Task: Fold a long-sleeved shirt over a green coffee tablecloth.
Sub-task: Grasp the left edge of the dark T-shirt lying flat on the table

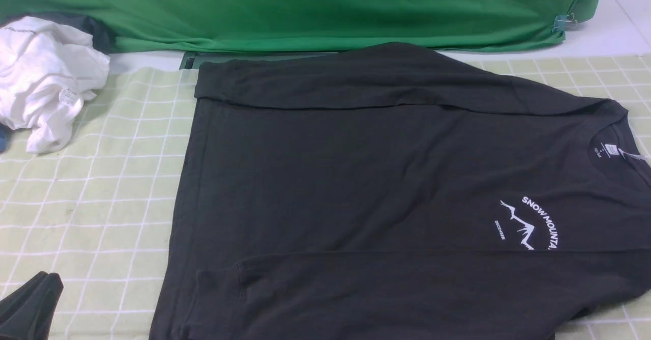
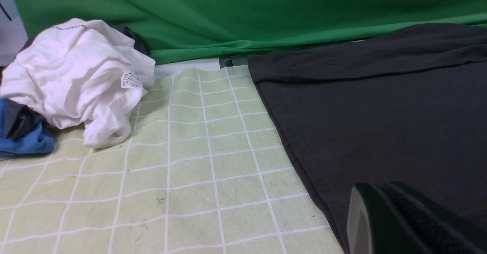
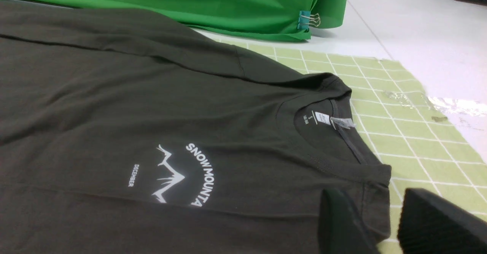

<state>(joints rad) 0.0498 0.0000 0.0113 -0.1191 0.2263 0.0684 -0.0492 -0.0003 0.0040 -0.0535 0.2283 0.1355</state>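
I see the long-sleeved shirt (image 1: 356, 177) flat on the green coffee tablecloth (image 1: 91, 192), its long axis running left-right across the front frame, collar at right. The right pincer (image 3: 374, 208) is parted, empty, just beside the collar. The left pincer (image 1: 30, 304) is clenched at lower left, off the hem end.

Crumpled white garment (image 1: 43, 83) at upper left, blue cloth (image 2: 26, 136) touching it, green fabric (image 1: 305, 9) draped across the top, binder clip (image 1: 563, 22) at upper right.
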